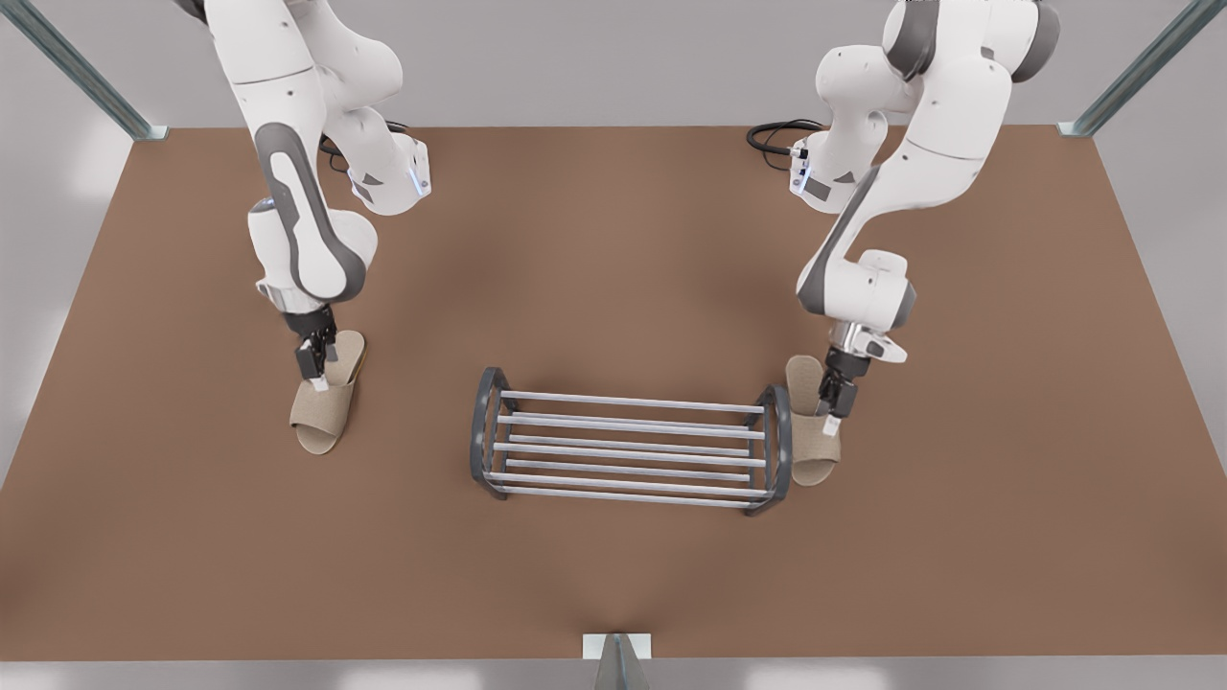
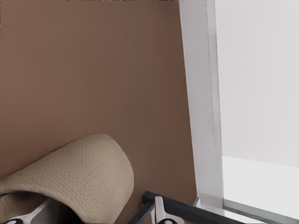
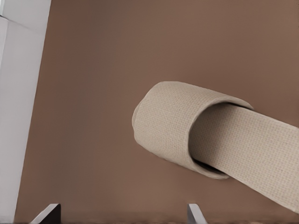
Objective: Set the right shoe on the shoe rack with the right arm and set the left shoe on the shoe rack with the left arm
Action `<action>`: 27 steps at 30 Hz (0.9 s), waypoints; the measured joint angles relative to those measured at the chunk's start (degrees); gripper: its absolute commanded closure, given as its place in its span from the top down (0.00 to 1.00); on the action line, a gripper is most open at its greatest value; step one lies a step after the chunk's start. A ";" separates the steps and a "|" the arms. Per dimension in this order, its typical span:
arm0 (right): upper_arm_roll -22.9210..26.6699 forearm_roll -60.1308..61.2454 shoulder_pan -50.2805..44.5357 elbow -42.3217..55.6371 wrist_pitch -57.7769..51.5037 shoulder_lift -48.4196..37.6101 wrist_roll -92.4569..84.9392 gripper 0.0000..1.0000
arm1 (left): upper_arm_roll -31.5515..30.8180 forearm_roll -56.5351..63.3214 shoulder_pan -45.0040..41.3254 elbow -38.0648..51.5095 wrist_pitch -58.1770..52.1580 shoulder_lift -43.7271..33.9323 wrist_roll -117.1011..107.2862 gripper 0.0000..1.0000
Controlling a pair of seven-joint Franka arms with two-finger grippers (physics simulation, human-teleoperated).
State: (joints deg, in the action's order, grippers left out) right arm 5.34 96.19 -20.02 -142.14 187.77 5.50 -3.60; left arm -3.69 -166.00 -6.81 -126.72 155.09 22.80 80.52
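While both arms reach down to the table (image 1: 613,240), the rack (image 1: 628,446) stands upright near the table's middle, with nothing on its rods.

The right shoe (image 1: 326,417) lies flat on the table, well apart from the rack, off its end at the front view's left. The right gripper (image 1: 316,376) hangs just over this shoe's toe half. In the right wrist view its fingertips (image 3: 194,213) are spread wide and grasp nothing, and the shoe's band (image 3: 168,126) lies beyond them.

The left shoe (image 1: 813,455) lies flat against the rack's other end frame, at the front view's right. The left gripper (image 1: 832,410) is down on it, at the band. In the left wrist view its fingers (image 2: 159,210) are apart, one tucked under the band (image 2: 84,172) and the other outside it, clear of the fabric, with the rack's dark frame (image 2: 187,212) just beside.
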 measured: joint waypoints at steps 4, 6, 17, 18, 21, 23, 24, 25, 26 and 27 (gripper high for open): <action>-0.36 2.08 0.77 -0.07 0.45 2.58 -4.23 1.00 | -0.04 0.00 0.13 0.92 0.37 1.39 -1.79 1.00; -0.32 2.45 3.30 0.34 -0.10 4.03 -6.01 1.00 | -0.20 0.00 0.13 1.52 0.28 2.02 -2.54 1.00; 8.54 24.73 6.77 0.50 -13.69 2.94 -19.39 1.00 | -0.75 0.00 0.15 4.65 -0.44 3.98 -5.48 0.94; 8.83 26.42 6.54 0.53 -15.01 3.34 -21.34 1.00 | -0.73 0.00 0.17 4.89 -0.48 4.43 -5.67 0.94; 9.03 29.40 5.56 1.27 -17.90 5.43 -26.57 1.00 | -0.71 0.00 0.21 5.27 -0.55 5.01 -6.17 0.90; 9.04 30.30 5.56 2.22 -19.17 6.93 -29.81 1.00 | -0.70 0.00 0.21 5.31 -0.58 5.14 -6.47 0.80; 9.04 30.58 5.77 2.83 -19.66 7.60 -31.34 1.00 | -0.70 0.00 0.21 5.32 -0.59 5.19 -6.61 0.77; 9.05 30.78 5.97 3.30 -20.08 8.09 -32.80 1.00 | -0.70 0.00 0.21 5.42 -0.60 5.39 -6.74 0.77; 9.02 30.92 6.53 3.79 -20.43 8.55 -34.23 1.00 | -0.71 0.00 0.25 5.50 -0.61 5.51 -6.88 0.73; 8.98 31.04 7.33 4.25 -20.75 9.08 -35.67 1.00 | -0.71 0.00 0.28 5.55 -0.62 5.57 -7.02 0.70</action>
State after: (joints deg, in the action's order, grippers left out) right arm 14.32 127.22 -12.69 -137.89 167.02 14.57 -39.27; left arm -4.40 -166.00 -6.53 -121.18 154.47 28.37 73.50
